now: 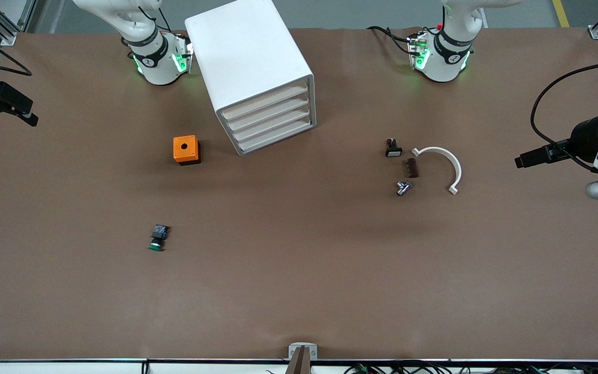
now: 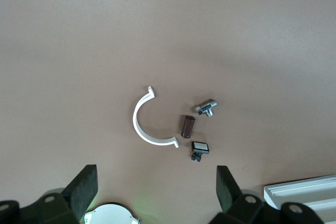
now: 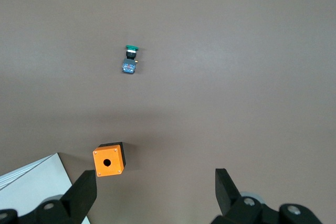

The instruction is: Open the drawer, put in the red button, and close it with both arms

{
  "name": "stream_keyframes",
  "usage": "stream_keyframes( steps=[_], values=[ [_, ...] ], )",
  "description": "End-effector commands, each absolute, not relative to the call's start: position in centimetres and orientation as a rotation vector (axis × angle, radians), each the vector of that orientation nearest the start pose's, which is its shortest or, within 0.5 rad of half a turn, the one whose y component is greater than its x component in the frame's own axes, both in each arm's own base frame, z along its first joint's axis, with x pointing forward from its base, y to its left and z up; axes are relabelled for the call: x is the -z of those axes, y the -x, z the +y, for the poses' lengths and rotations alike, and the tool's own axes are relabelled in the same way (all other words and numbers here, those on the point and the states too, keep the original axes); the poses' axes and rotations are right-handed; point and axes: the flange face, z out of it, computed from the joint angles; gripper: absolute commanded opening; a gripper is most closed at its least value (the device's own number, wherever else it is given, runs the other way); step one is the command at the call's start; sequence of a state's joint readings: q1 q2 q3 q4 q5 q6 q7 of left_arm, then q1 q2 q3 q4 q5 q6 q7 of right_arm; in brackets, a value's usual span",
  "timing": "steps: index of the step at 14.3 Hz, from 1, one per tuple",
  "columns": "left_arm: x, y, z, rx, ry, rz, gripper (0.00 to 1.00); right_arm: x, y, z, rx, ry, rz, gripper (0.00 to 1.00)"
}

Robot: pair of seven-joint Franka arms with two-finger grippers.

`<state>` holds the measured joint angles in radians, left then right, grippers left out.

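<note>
A: Where are the grippers?

B: The left gripper hangs high over the left arm's end of the bench, fingers spread wide, nothing between them. The right gripper is the same: wide, empty, high over the right arm's end.

A: And the drawers?

B: The white cabinet stands at the bench edge where the arm bases are, between the two bases and closer to the right arm's. All four drawers are pushed in flush — fronts angled toward the front camera and the left arm's end. Which of the four is the task's one cannot be told.

A: Red button?

B: It cannot be found in any view. Only a green-capped button shows, lying on its side toward the right arm's end, well nearer the front camera than the cabinet. An orange box with a hole in its top sits just beside the cabinet, between it and that button.

A: What is under the left gripper?

B: A loose cluster — a white half-ring clamp, a brown block just beside it, a small black switch with a white face and a metal fitting. They lie close together; whether any of them touch cannot be told.
</note>
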<state>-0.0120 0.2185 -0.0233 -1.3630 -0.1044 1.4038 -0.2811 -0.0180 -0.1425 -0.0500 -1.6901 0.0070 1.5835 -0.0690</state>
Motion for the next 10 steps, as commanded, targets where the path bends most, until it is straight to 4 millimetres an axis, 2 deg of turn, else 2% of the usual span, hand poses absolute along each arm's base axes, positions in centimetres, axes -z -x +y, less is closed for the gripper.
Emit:
stream_keyframes(
  steps=[1, 5, 10],
  values=[
    [-58.5, -59.2, -3.3, -0.288, 3.165, -0.338, 0.99, -64.5, -49.7, -3.5, 0.060, 3.122, -0.013, 1.00],
    [-58.6, -58.2, -3.0, -0.251, 3.167, -0.300, 0.99, -64.5, -49.6, -3.4, 0.060, 3.118, -0.013, 1.00],
    [-57.1, -54.6, -3.1, -0.063, 3.185, -0.310, 0.99, -64.5, -49.7, -3.4, 0.065, 3.116, 0.001, 1.00]
  ],
)
